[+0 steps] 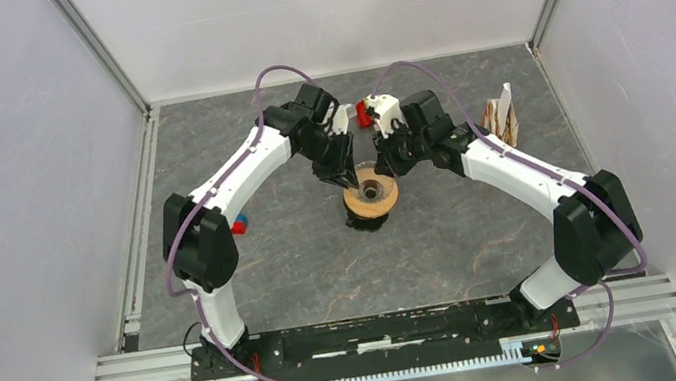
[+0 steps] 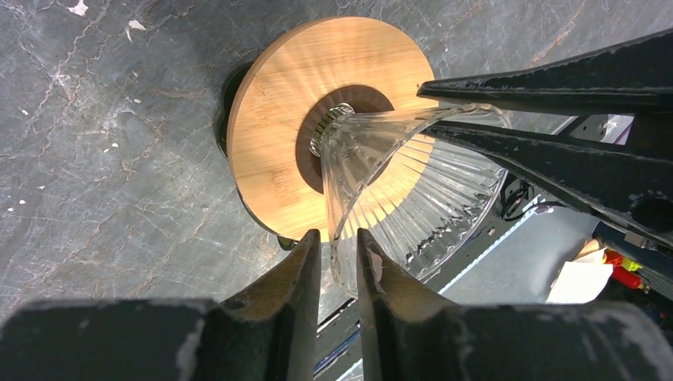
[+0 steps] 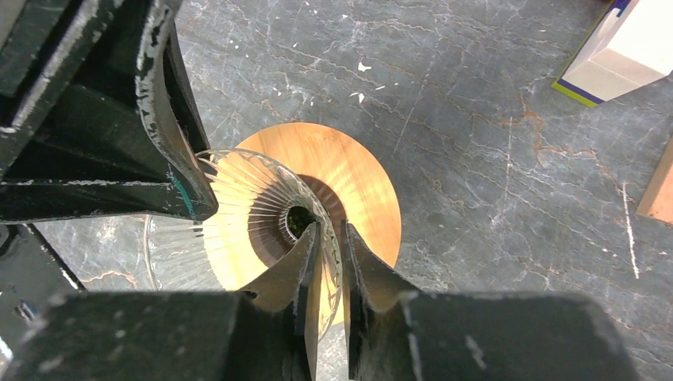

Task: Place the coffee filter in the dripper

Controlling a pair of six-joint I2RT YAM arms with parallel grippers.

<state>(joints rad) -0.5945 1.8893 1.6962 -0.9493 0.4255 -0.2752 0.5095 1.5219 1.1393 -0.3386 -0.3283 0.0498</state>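
The dripper point(image 1: 370, 196) stands near the middle of the grey marbled worktop point(image 1: 305, 266), between the two arms, which reach in from either side and meet above it. Its clear ribbed glass funnel point(image 2: 413, 198) sits with its narrow end down in the hole of the round wooden collar point(image 2: 278, 119), and the rim of a black base point(image 2: 228, 91) shows under the collar's edge.

The left pincer point(image 2: 339, 238) is closing on the funnel's rim: its two black fingers point(image 2: 298, 278) stand close together with the thin glass wall between them, one inside the mouth and one outside. The right pincer point(image 3: 328, 230) is closing on the opposite side of the same rim in the same way, its fingers point(image 3: 361, 270) drawn in almost tight on the glass. Each wrist view shows the other pincer across the funnel's mouth, so the dripper is being gripped from both sides at once. The ribs of the glass and the tan wood behind them show plainly through the open mouth of the funnel.

Toward the rear right of the worktop, well apart from the dripper, an upright tan-and-white stack point(image 1: 502, 117) leans beside the wall; what it is made of is too small to tell. A red block point(image 1: 364, 114) lies just behind the pincers, and a small red-and-blue piece point(image 1: 240, 227) rests close beside the left arm's forearm. In the right wrist view, a pale box with a blue and green edge point(image 3: 627, 48) lies at the upper right.
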